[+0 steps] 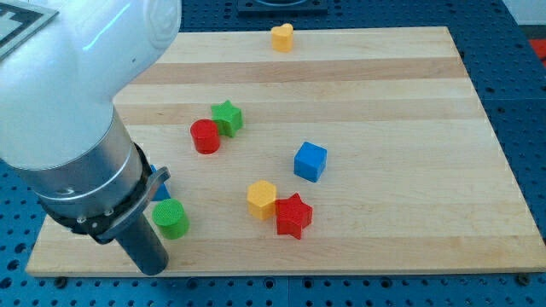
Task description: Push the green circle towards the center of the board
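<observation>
Eight blocks sat on your table (pixel 384 85), and the one you cared about, the green circle (pixel 171 218), was parked way down near the view's bottom-left corner. Your rod came down just to the view's left of it, and my tip (pixel 153 269) looked to be resting on the wood right beside and slightly below the circle, close enough that I could not tell whether they touched. No hand on this rig, so nothing to call open or closed: just a bare rod.

Across the rest of the table, a red circle (pixel 205 136) and a green star (pixel 227 118) sat touching, up and to the view's right of your target. A blue cube (pixel 310 161) stood alone near the middle. Below it, a yellow hexagon (pixel 262 199) pressed against a red star (pixel 293 215). A yellow heart (pixel 282 37) hugged the top edge, and a sliver of something blue (pixel 161 193) peeked out behind the arm; its shape was hidden.

By my read, the job had barely begun: the green circle was well away from the center, so nearly the whole push remained. You were lined up nicely behind it, though; a shove up and to the view's right should carry it inward, ideally passing between the red circle and the yellow hexagon.
</observation>
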Controlling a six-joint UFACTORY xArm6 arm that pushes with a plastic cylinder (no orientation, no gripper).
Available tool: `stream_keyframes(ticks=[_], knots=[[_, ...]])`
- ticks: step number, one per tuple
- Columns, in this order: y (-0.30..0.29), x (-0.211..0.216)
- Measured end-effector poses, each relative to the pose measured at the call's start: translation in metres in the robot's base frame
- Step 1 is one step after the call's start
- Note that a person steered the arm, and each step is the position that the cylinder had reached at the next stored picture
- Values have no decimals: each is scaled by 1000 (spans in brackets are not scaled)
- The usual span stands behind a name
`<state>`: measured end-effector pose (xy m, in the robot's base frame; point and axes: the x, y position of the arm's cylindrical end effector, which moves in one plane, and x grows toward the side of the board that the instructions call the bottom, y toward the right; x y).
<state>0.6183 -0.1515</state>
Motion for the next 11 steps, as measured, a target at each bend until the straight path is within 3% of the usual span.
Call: stream_keyframes(ticks=[3,5,9,11], knots=[[4,-9],[-53,-5],[25,-41],[31,-69]])
